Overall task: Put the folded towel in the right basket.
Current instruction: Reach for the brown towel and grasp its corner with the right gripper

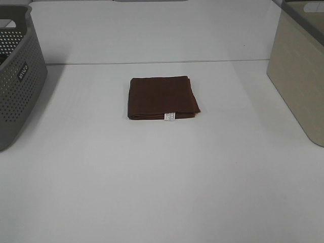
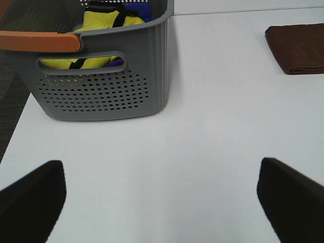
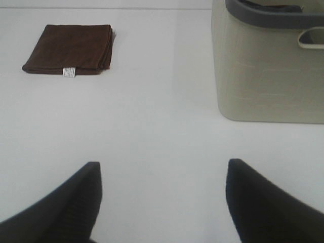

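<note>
Item: folded towel (image 1: pixel 163 98), dark brown, nearly square, a little wider across the table than deep, white label on its near edge. It lies flat, well ahead of the right pincer (image 3: pixel 162 162) and inward toward the robot's left.

Right pincer: fingers spread wide, nothing between them, low over the table (image 1: pixel 162 192).

Left pincer (image 2: pixel 161 161): likewise wide and empty; the towel lies far ahead of it and off toward the robot's right.

Right basket (image 1: pixel 298 76): beige with a grey rim, ahead of the right pincer on its outer side, well apart from the towel. The right arm looks better placed.

Left basket (image 1: pixel 15 81): grey, perforated, holding yellow and blue cloth.

Surface: plain white, smooth.
</note>
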`<action>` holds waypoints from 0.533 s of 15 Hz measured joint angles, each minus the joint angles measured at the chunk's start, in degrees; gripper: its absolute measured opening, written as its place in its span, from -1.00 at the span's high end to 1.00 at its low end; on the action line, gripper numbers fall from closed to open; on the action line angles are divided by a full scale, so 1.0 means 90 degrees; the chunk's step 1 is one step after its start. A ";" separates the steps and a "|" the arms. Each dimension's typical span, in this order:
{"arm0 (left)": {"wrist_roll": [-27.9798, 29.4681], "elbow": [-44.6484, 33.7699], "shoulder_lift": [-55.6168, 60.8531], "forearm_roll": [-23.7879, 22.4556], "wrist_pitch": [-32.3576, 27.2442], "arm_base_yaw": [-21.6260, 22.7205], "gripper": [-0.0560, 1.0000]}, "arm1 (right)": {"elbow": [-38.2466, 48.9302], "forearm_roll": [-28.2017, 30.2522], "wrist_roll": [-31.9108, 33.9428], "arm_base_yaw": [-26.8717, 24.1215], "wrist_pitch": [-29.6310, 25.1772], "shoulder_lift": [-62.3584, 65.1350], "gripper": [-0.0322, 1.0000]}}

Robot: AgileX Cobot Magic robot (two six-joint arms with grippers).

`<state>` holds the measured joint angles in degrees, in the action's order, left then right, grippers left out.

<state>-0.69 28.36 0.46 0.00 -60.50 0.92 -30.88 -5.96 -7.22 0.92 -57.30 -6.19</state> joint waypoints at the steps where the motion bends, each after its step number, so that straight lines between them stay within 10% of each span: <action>1: 0.0000 0.0000 0.0000 0.0000 0.0000 0.0000 -0.95 | -0.0140 -0.0006 0.0000 0.0000 0.0280 -0.0369 -0.35; 8: 0.0000 0.0000 0.0000 0.0000 0.0000 0.0000 -0.95 | -0.1744 -0.0045 0.0000 0.0000 0.1095 -0.3457 -0.35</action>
<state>-0.69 28.36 0.46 0.00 -60.50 0.92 -46.58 -6.36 -7.22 0.92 -47.44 -37.30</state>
